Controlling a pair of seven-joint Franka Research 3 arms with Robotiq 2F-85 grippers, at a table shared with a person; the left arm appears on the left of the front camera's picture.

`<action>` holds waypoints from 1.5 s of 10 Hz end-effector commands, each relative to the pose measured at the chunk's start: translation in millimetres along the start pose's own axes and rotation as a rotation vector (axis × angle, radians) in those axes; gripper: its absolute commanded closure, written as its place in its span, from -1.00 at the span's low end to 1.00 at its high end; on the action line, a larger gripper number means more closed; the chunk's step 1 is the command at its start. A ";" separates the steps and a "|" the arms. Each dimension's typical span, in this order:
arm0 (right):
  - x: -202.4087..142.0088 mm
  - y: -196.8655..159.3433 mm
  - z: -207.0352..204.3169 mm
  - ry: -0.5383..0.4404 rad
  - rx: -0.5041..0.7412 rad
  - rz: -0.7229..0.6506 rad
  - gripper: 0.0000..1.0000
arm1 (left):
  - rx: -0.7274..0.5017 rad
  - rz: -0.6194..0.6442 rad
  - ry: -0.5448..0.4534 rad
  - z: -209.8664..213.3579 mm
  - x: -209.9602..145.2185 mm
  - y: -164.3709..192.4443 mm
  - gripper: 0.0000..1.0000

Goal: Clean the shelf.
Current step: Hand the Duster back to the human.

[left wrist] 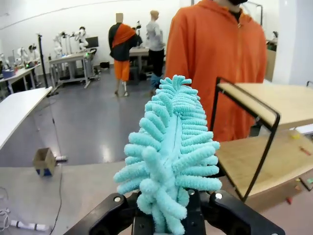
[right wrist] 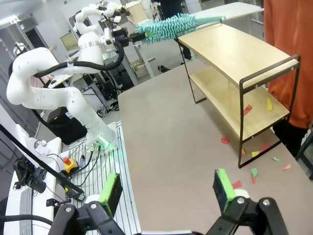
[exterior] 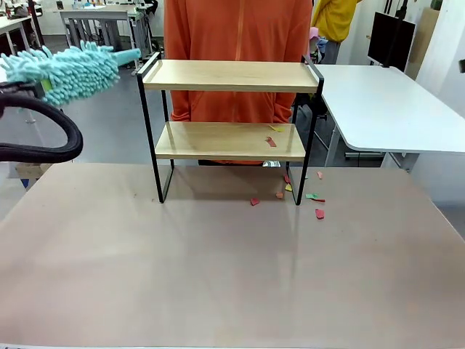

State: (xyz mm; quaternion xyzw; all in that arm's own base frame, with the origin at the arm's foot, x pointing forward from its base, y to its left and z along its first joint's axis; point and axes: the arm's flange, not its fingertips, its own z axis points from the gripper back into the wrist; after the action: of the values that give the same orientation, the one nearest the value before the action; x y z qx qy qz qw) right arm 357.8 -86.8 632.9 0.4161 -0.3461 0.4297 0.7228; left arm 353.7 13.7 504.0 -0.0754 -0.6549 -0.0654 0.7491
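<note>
your right gripper (right wrist: pixel 166 188) hangs with jaws apart above the brown table's (exterior: pixel 218 276) near edge. your left gripper (left wrist: pixel 166 215) clamps a fluffy turquoise duster (exterior: pixel 69 69) beside the two-tier wooden shelf's (exterior: pixel 231 76) top left corner.

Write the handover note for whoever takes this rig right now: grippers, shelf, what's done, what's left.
Left gripper: shut on the teal duster, held up beside the shelf's top board at its left end.
Right gripper: open, empty, above the table away from the shelf.
Shelf: upright at the table's far side, a person in orange behind it.
Done: top board looks clear.
Left: paper scraps lie on the lower board's right end, more scraps on the table below.
</note>
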 end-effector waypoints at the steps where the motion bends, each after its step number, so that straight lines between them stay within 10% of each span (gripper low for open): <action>1: 0.2 -0.2 2.9 0.005 0.005 0.021 -1.00 | 0.061 -0.024 -0.014 38.9 -70.4 -10.3 0.67; 7: 0.2 -0.2 2.9 0.005 0.005 0.021 -1.00 | 0.112 0.047 -0.001 60.4 -133.0 -8.0 0.67; 8: 0.2 -0.2 2.9 0.005 0.005 0.021 -1.00 | 0.085 0.033 0.018 -2.3 -30.3 14.0 0.67; 15: 0.2 -0.2 2.9 0.005 0.005 0.021 -1.00 | 0.085 0.033 0.018 -2.3 -30.3 14.0 0.67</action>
State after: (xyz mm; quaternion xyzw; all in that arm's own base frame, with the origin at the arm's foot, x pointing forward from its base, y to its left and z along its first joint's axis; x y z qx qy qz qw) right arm 357.9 -86.7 632.8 0.4161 -0.3459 0.4298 0.7228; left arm 355.8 27.5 469.3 -0.0566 -0.6448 -0.0236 0.7619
